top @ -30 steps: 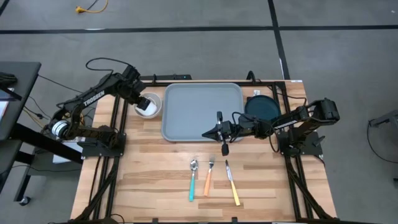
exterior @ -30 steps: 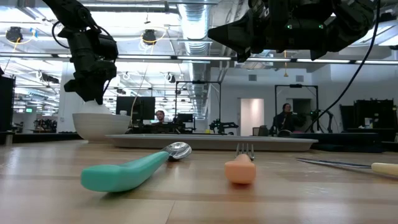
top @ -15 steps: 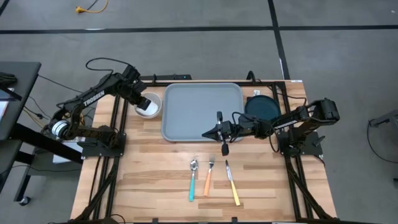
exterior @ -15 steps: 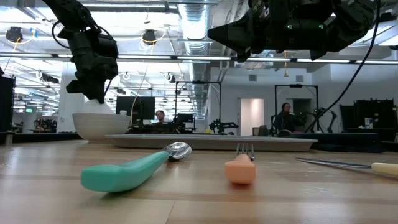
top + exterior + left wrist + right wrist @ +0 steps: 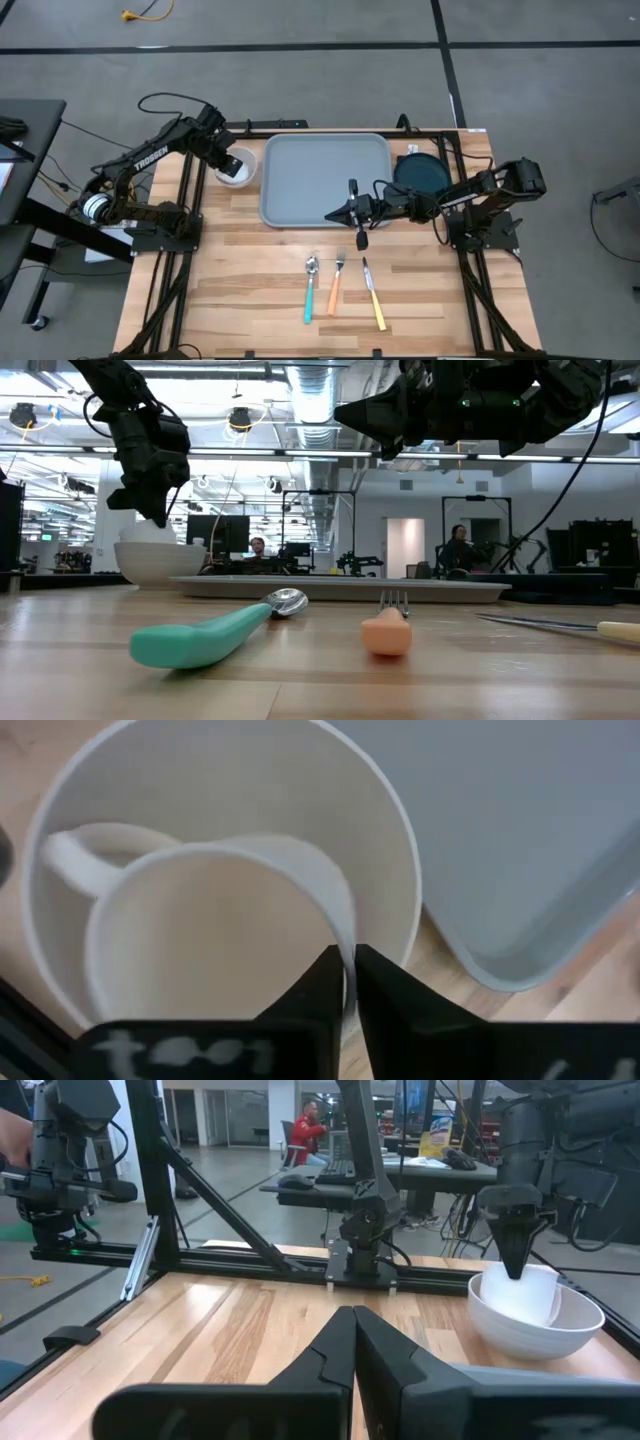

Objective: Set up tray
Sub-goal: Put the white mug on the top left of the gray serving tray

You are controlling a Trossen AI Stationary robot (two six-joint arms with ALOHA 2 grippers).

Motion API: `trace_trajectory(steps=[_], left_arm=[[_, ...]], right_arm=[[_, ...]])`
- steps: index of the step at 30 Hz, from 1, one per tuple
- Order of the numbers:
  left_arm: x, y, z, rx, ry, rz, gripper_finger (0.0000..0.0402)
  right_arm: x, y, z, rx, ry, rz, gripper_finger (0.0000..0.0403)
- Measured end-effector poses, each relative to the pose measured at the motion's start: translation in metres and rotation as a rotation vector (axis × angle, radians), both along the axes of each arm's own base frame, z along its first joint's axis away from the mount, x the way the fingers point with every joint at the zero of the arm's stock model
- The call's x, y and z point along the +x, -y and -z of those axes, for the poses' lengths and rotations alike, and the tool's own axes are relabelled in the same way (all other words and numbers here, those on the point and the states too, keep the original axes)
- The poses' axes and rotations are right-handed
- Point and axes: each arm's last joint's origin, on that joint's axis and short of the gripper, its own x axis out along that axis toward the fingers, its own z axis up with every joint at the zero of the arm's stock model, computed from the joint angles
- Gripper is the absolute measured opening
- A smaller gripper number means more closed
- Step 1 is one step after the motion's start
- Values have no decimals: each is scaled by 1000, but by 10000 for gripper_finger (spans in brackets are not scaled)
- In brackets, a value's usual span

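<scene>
Large grey-blue tray (image 5: 325, 178) flat on the far half of a pale wooden table (image 5: 250, 280), bare inside. Just beside its left edge, a white bowl (image 5: 240, 169) with a white mug (image 5: 215, 935) sitting inside it. Just beside its right edge, a dark round plate (image 5: 422, 172). Nearer the front edge, well apart from the tray, three utensils in a row: teal-handled spoon (image 5: 310, 292), orange-handled fork (image 5: 336, 283), yellow-handled knife (image 5: 373, 295). In the low view, spoon (image 5: 215, 630) and fork (image 5: 386, 626) lying in the foreground with the tray's rim (image 5: 340, 588) behind them. Table carried on a black frame, grey floor around it with dark lines and a yellow cable (image 5: 145, 12) at the far side. Beyond the table, an open workshop with ceiling ducts, monitors and desks; a person in red (image 5: 305, 1132) seated far back, another seated person (image 5: 461, 548) in the low view. Left gripper (image 5: 345, 990) down in the bowl, fingers pinched on the mug's wall, one inside, one outside. From the right wrist view, same gripper (image 5: 516, 1260) pointing straight down onto the mug's rim. Right gripper (image 5: 333, 214) hanging above the tray's near edge, fingers pressed together with nothing between them, seen high up in the low view (image 5: 345, 410).
</scene>
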Motion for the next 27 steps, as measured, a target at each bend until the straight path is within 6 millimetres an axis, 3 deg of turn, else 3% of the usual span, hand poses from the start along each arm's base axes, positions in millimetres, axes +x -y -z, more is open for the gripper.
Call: trace_trajectory(steps=[6, 11, 19, 27], left_arm=[[0, -1, -2, 6, 1, 1, 4], [3, -4, -14, 40, 22, 5, 6], [18, -3, -43, 105, 63, 58, 6], [44, 5, -80, 291, 43, 116, 6]], right_arm=[[0, 0, 0, 0, 0, 0, 0], [0, 0, 0, 0, 0, 0, 0], [0, 0, 0, -1, 0, 0, 0], [0, 0, 0, -2, 0, 0, 0]])
